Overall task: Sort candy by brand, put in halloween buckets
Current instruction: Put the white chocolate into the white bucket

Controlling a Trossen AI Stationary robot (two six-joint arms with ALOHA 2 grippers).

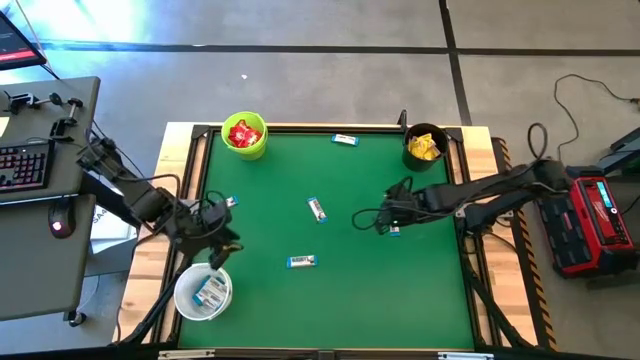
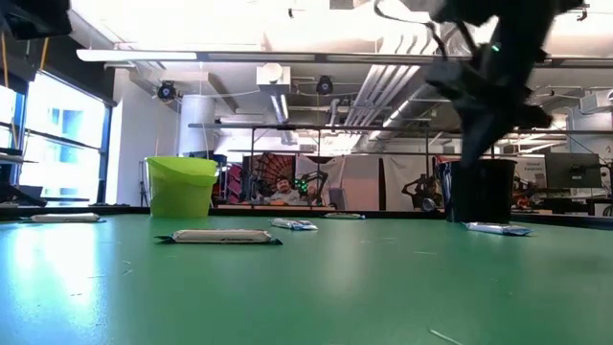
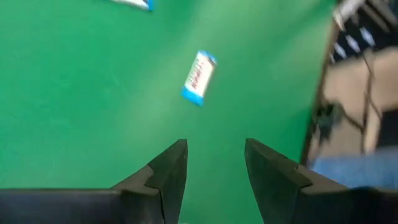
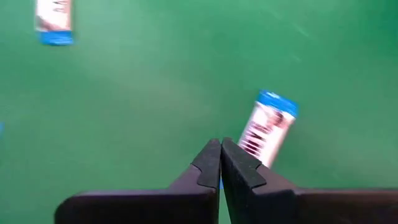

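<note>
Green felt covers the worktop (image 1: 420,290), and the sort looks mostly done, judging by how little lies loose on it. The small lime green round plastic bucket (image 1: 245,137) at the far left corner holds red packets (image 1: 243,131); the black bucket (image 1: 424,146), far across to its right along the same far edge, holds yellow packets (image 1: 425,148); the white translucent bucket (image 1: 203,291), well nearer the front than the green one and on the same left side, holds slim white-and-blue bars (image 1: 209,290). What appears left is only that third kind: one bar (image 1: 345,139) lies between the green and black buckets by the far edge, one (image 1: 317,209) sits mid-worktop, another (image 1: 302,262) lies nearer the front, to the right of the white bucket, and a fourth bar (image 1: 395,231) shows right at the right claw. The left claw (image 1: 226,246) hangs just above the white bucket's rim side, jaws parted and empty. The right claw (image 1: 384,222), well to the right of the mid-worktop bar, has its fingers pressed together with nothing seen between them; the fourth bar (image 4: 267,127) lies just beside its tips, so a pickup there seems not yet made.
</note>
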